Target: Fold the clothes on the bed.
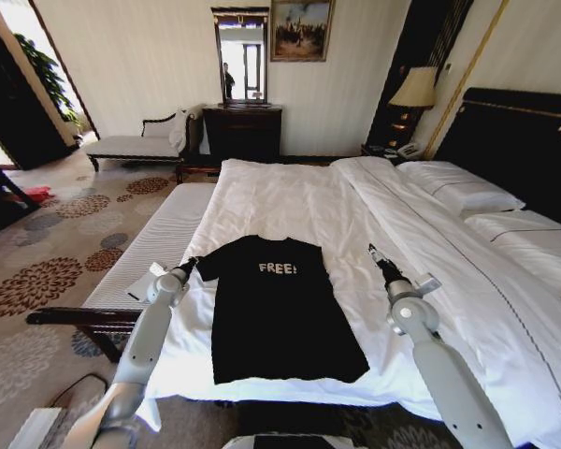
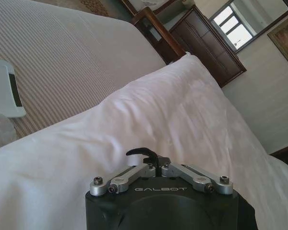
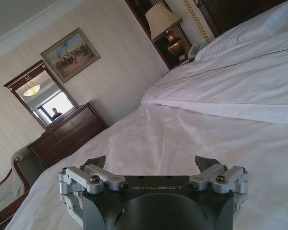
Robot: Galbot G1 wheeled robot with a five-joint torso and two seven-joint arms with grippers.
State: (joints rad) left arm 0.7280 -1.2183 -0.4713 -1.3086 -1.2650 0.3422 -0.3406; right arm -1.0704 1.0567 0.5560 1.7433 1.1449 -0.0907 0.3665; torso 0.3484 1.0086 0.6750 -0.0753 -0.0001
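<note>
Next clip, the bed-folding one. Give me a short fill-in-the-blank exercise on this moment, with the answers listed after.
1. The black T-shirt lies spread flat on the ____ duvet of the bed.
2. The left hand is at the shirt's sleeve with its fingers ____.
3. The right hand hovers over bare bedding beside the shirt with its fingers ____.
4. The white lettering on the shirt's chest reads ____.

Missing words: white; shut; open; FREE!

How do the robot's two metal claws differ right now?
The left gripper is shut, fingers together, at the sleeve of the black cotton T-shirt. The right gripper is open, jaws spread wide, hovering above the bare white duvet beside the shirt's other side. Both are silver-and-black and reach over the bed.
</note>
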